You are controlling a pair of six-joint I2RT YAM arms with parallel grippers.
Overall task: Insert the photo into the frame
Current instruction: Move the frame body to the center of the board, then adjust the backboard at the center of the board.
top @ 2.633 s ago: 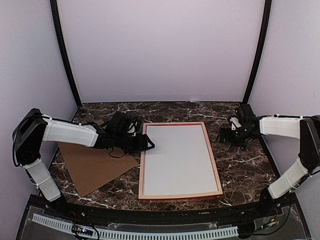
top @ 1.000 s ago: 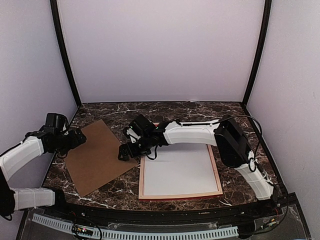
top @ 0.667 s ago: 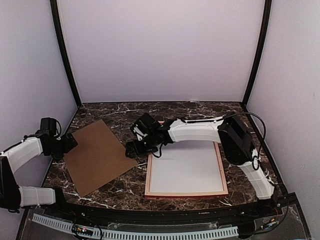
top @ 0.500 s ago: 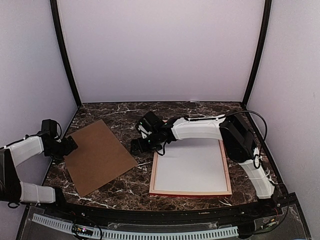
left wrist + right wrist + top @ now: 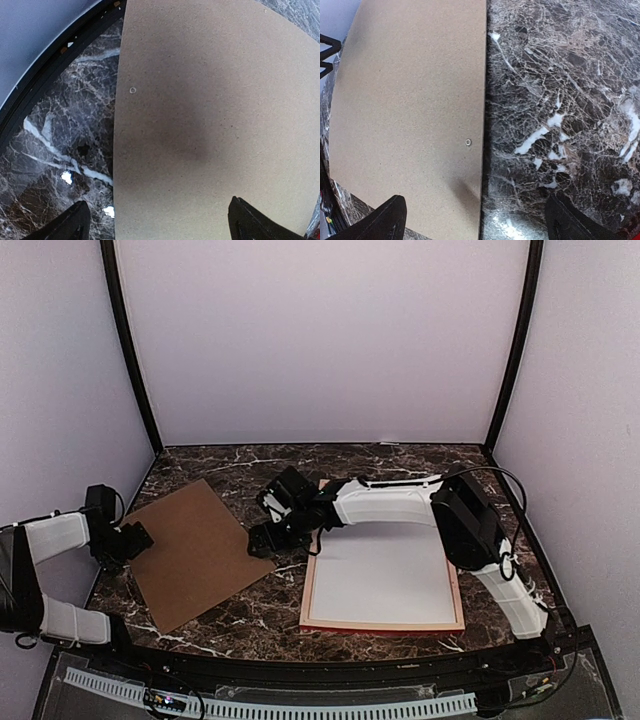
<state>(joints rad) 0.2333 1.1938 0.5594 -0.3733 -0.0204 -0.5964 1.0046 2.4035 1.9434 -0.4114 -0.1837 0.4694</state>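
1. Lying flat at the right of the dark marble surface (image 5: 400, 465), the frame (image 5: 382, 627) is noted with its near rail red and its side rails pale wood.
2. A band of veined marble is seen between the frame's left rail and the brown backing board (image 5: 195, 552). A wider band runs along the far wall.
3. The board is set at a slant, its far corner pointing toward the back wall and its near corner close to the surface's front rim.
4. The frame's opening is filled by a white sheet (image 5: 382, 570). Only a blank face is shown, so it cannot be told whether this is the photo.
5. The left hand (image 5: 135, 538) is held wide open over the board's left edge, with nothing gripped. One fingertip (image 5: 75, 227) is over marble, the other over board.
6. The right hand (image 5: 262, 540) is likewise spread wide and holds nothing. It sits at the board's right edge, with the arm stretched across the frame's far left corner.
7. The board (image 5: 410, 110) is matte and finely speckled, with a small metal eyelet (image 5: 468, 142) near its edge. The marble is glossy, with white veins.
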